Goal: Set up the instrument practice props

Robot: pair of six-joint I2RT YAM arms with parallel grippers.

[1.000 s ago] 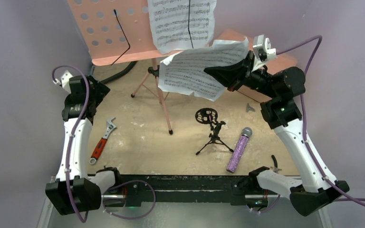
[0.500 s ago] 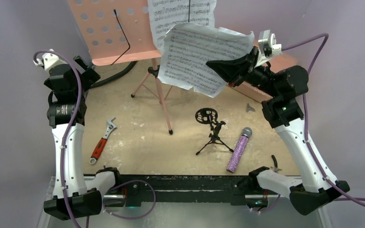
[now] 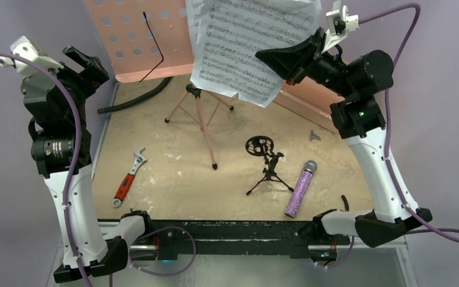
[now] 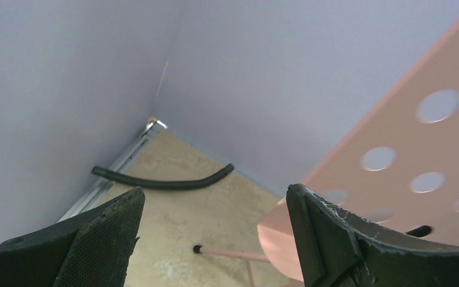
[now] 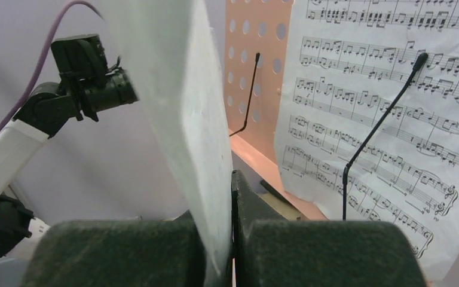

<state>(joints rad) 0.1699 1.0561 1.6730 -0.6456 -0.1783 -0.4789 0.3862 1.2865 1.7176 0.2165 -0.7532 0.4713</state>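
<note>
Right gripper (image 3: 270,57): clamped on right edge of loose sheet-music page (image 3: 245,51).
Page: near upright before pink music stand (image 3: 137,42), long axis vertical, print facing the arms.
Left gripper (image 3: 86,64): jaws wide, empty, raised beside stand.

Bright even light, soft shadows, sharp
</note>
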